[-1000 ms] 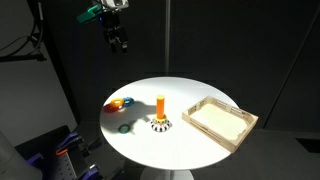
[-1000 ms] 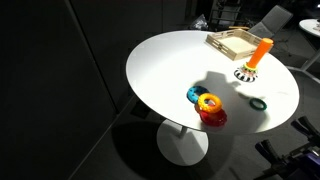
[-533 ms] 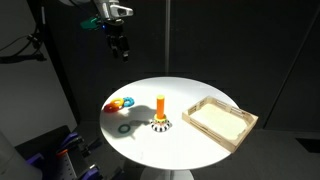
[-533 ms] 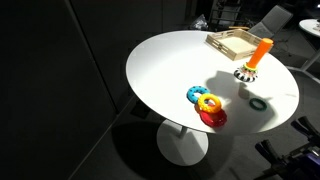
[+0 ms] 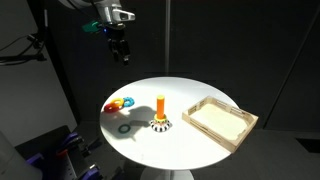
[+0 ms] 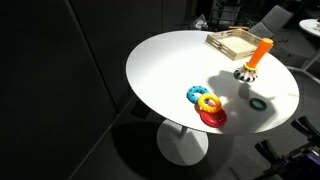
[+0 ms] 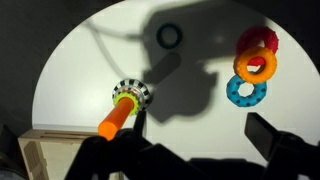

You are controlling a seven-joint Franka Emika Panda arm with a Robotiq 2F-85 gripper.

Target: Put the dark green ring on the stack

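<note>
Evidently approach step: gripper (image 5: 121,55) at upper left, jaws seemingly wide and empty; next, descend onto dark green ring (image 5: 124,127), lower left of stack (image 5: 160,112).

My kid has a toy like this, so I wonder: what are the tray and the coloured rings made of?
The tray looks like bare pale wood: light tan, matte, thin raised walls. The red, yellow and blue rings look like plastic, perhaps painted wood: even, saturated colours, bumpy or dotted surfaces. The dark green ring seems alike, but it is too small to judge.
</note>
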